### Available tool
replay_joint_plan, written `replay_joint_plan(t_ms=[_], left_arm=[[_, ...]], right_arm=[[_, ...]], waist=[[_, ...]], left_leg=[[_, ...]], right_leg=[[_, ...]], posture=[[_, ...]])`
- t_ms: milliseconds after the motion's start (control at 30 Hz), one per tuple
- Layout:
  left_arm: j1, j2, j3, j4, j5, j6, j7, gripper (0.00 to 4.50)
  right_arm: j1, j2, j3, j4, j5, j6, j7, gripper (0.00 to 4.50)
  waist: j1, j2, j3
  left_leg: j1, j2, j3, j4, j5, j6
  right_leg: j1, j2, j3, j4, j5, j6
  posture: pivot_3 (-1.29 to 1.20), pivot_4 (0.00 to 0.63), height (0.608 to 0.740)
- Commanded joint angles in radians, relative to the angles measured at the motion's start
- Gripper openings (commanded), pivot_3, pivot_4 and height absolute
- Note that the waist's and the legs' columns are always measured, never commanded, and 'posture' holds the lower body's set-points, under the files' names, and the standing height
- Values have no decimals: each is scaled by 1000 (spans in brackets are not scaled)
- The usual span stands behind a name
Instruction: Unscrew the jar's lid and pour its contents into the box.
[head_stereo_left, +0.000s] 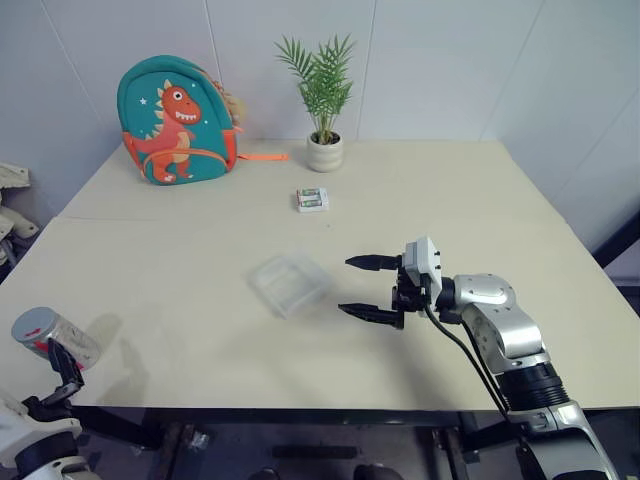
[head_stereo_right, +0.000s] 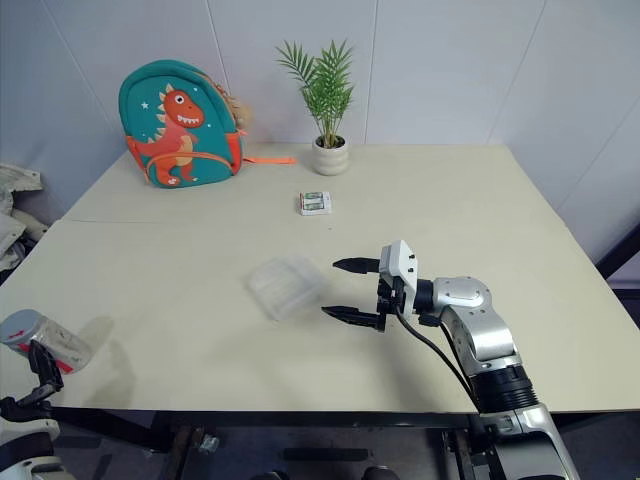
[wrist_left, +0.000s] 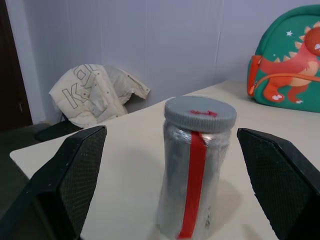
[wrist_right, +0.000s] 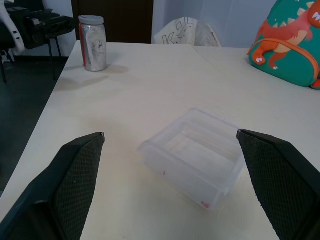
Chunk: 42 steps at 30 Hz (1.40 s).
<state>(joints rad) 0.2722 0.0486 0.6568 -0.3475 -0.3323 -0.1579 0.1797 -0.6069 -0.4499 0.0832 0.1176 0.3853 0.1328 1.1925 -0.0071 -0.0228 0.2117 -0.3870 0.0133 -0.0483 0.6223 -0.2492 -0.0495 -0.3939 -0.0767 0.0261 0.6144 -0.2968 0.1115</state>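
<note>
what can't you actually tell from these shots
- Contents of the small translucent grey jar with red tape: the frosted wall and tape hide them in the left wrist view; too small in the head views.
- Print on the small white-and-green packet: too small.
- Left gripper: cut off by the left eye view's corner, beside the jar.
- Far side of the shallow clear plastic box: unclear through its walls in the right wrist view.

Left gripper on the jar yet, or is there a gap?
Apart. In the left wrist view the jar stands upright on the table between the open left gripper's fingers, with bare table showing on both sides.
</note>
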Motion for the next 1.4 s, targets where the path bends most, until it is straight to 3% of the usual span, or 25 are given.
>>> replay_joint_plan(t_ms=[33,1067,1167,1367,1400], left_arm=[[-20,48,32,44,1,13,-2,4455],[-198,204,0,283,75,67,-14,4455],[-207,205,-2,291,75,80,-7,3888],[-228,196,-24,281,56,93,-31,2019],[-234,196,-31,272,44,90,-47,1978]], right_arm=[[-19,-5,-17,-48,18,-4,-4,4500],[19,-7,-27,-114,21,14,-69,4500],[21,-6,-26,-117,20,14,-74,4500],[28,-5,-26,-119,17,10,-84,4500],[30,-6,-27,-120,17,9,-85,4500]], waist=[[0,0,0],[2,-1,0],[2,-1,0],[2,-1,0],[2,-1,0]], left_leg=[[0,0,1,0,0,0],[0,1,4,0,-2,0],[0,1,4,0,-3,0],[0,1,4,0,-3,0],[0,1,4,0,-3,0]], right_leg=[[0,0,1,0,0,0],[-3,0,4,2,4,6],[-3,0,4,2,4,6],[-3,0,4,2,4,6],[-3,0,4,2,4,6]], posture=[[0,150,740],[0,150,740],[0,150,740],[0,150,740],[0,150,740]])
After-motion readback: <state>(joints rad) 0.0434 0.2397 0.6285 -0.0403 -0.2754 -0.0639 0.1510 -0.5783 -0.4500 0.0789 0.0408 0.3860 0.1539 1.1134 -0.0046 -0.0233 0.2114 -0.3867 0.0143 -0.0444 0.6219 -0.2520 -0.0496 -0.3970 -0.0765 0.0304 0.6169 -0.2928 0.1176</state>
